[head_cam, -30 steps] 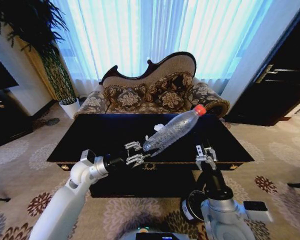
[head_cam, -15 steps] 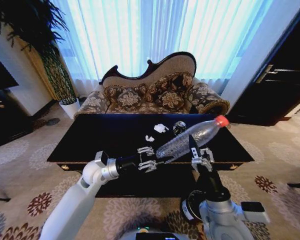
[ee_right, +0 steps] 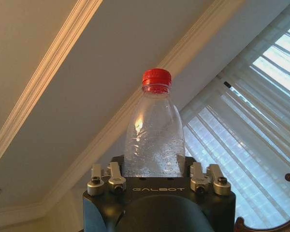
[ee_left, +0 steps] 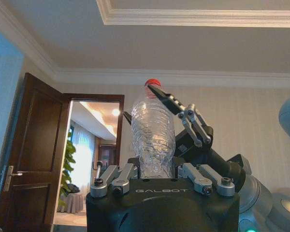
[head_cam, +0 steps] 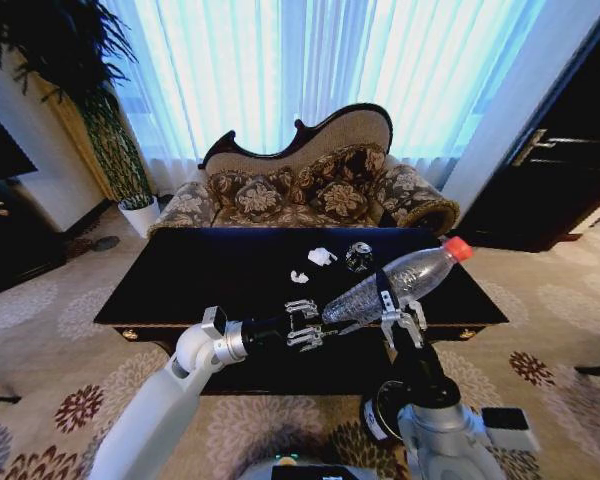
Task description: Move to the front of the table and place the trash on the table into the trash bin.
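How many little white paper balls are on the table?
2. One paper wad lies near the far side of the table, just left of the crushed can. The other paper wad lies a bit nearer the robot. The bottle could hide more.

The robot's left arm reaches forward and across from its lower left, its wrist level and its left gripper clamped on the base of the clear plastic bottle, fingers pressed on either side. The right arm rises upright just beside the bottle's midsection, with the right gripper pointing upward, its fingers spread apart at the bottle's two sides, close against it but not visibly closed on it.
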Tool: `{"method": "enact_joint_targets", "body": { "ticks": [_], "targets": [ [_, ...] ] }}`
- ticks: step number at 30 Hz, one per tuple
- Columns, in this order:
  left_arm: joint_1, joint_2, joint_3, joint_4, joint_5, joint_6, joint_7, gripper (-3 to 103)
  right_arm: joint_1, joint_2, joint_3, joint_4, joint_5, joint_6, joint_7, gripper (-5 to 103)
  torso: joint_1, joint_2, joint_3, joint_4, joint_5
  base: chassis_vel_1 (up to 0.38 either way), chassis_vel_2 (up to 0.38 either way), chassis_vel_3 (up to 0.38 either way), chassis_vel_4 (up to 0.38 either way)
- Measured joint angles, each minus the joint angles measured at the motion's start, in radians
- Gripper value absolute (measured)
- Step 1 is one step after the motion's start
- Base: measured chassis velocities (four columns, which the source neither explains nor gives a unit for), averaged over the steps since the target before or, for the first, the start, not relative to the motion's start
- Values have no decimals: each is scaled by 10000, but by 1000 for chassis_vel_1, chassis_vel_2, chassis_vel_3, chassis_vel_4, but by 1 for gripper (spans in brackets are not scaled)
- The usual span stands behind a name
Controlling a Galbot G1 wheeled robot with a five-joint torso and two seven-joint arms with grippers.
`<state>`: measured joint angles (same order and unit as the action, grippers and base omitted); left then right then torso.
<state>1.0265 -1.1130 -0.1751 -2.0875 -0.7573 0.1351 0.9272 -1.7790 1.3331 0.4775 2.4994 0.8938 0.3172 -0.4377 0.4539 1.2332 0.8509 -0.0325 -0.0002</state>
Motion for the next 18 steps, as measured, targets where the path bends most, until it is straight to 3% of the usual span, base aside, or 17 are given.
{"method": "enact_joint_targets", "body": {
  "ticks": [4,8,13,15,16,18],
  "targets": [
    [180,5,-215,-169,112,14,-36,28,5,-11,40,1,-9,10,-12,46,0,0,0,0,0,0,0,0,0],
    [596,-170,-797,-334,273,-76,-58,48,205,-88,161,1,199,92,28,37,0,0,0,0,0,0,0,0,0],
    [993,-488,-1400,-440,330,-208,-110,59,346,-198,377,6,478,214,76,27,0,0,1,0,-1,0,0,0,0],
    [1324,-764,-1880,-471,267,-389,-122,70,482,-310,567,7,721,258,90,22,0,0,0,0,0,0,0,0,0],
    [1324,-764,-1880,-471,267,-389,-122,70,482,-310,567,7,721,258,90,22,0,0,0,0,0,0,0,0,0],
    [1806,-986,-2346,-507,-3,-814,-87,81,529,-582,951,7,1017,456,-50,22,0,0,0,0,-1,0,0,0,0]
  ]
}}
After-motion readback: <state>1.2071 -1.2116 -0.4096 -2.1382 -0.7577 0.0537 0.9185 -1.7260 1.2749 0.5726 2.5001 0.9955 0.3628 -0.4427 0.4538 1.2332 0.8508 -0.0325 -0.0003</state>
